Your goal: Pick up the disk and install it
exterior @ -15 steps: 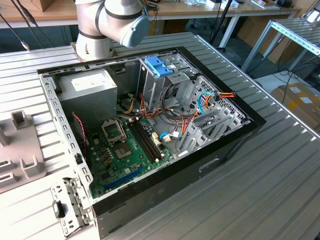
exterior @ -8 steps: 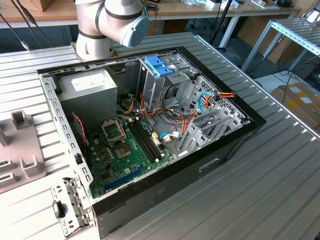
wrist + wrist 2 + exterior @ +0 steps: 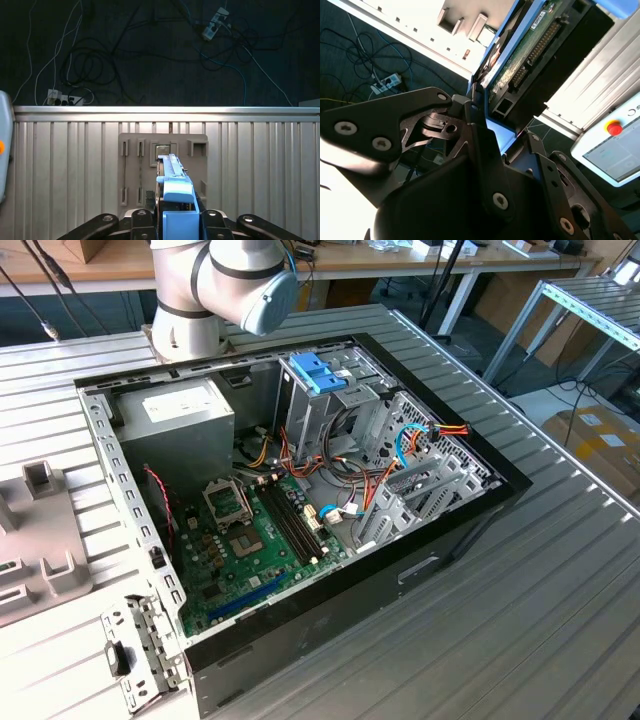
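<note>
A ribbed counter [image 3: 560,590] bearing an open computer case [image 3: 330,630] is shown in the exterior view. In the second wrist view the disk [image 3: 535,45] is pinched by the hand [image 3: 495,117]. In the first wrist view it is seen edge-on within the hand, so a firm, square grip is judged best.

- The computer case [image 3: 300,630] lies open on the tabletop's [image 3: 520,620] middle.
- The arm's base [image 3: 185,335] stands just behind the case's far corner, at the exterior view's left.
- Inside the case: power supply [image 3: 175,420] far, at the exterior view's left; motherboard [image 3: 250,540] nearer; drive cage [image 3: 420,480] at the exterior view's right.
- A drive carrier [image 3: 318,370] sits in the case's far bay.
- A holder plate [image 3: 45,570] lies on the tabletop at the exterior view's left.
- In the first wrist view the disk [image 3: 175,185] stands on edge, clamped in the claw [image 3: 176,220], over the holder plate; a power strip [image 3: 65,97] lies on the floor [image 3: 150,30] beyond the tabletop's edge.
</note>
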`<state>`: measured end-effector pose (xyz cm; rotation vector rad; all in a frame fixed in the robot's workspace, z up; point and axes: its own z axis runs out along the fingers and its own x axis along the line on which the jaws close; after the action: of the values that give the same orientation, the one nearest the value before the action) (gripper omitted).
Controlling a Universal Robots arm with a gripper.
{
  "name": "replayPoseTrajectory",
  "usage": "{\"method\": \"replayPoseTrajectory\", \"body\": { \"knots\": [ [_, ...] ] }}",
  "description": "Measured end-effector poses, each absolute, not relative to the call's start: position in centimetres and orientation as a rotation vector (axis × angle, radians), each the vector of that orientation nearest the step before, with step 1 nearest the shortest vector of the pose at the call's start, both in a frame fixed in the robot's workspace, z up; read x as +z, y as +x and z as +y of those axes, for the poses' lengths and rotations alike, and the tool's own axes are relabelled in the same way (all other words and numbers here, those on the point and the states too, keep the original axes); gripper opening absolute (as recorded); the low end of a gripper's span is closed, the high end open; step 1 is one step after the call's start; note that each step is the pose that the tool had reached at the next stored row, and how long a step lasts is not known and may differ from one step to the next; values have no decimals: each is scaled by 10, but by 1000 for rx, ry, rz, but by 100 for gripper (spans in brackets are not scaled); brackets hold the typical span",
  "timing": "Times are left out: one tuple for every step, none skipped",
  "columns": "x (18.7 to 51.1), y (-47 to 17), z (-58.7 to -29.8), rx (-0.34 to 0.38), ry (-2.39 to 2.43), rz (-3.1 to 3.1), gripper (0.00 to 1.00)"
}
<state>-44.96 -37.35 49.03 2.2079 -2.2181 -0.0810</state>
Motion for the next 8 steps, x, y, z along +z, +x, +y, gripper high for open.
{"method": "replayPoseTrajectory", "body": {
  "knots": [
    [490,-450,-374,-81,2208,-2218,37],
    [490,-450,-374,-81,2208,-2218,37],
    [490,-449,-374,-81,2208,-2218,37],
    [490,-449,-375,-81,2208,-2218,37],
    [490,-449,-376,-80,2208,-2218,37],
    [490,-449,-377,-80,2208,-2218,37],
    [490,-449,-377,-80,2207,-2218,37],
    [490,-449,-378,-80,2207,-2218,37]
  ]
}}
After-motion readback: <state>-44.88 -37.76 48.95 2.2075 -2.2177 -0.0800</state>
